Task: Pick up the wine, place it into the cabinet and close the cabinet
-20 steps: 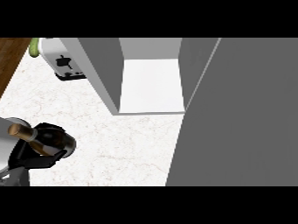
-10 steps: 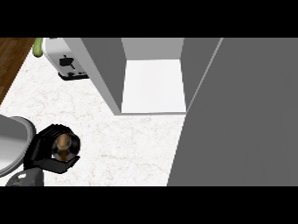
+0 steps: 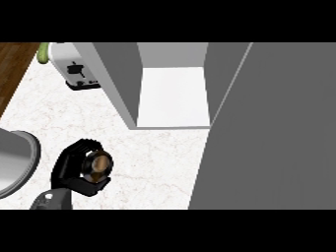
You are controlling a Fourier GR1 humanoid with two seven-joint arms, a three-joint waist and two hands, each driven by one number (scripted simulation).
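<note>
The left robot hand [image 3: 80, 167] is curled round the wine bottle [image 3: 100, 165], held above the white marbled worktop [image 3: 76, 120] at lower left. Beyond stands the cabinet [image 3: 172, 96], door [image 3: 283, 128] open. A toaster [image 3: 77, 72] sits behind, beside wooden flooring [image 3: 3, 74].

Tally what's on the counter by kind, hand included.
Wine bottle: 1, held in the left hand's fingers
Toaster: 1
Cabinet: 1, open
Green thing at the top edge: 1, kind unclear
Hand: 1
Grey-white cylindrical object at the left edge: 1
Total: 6
</note>
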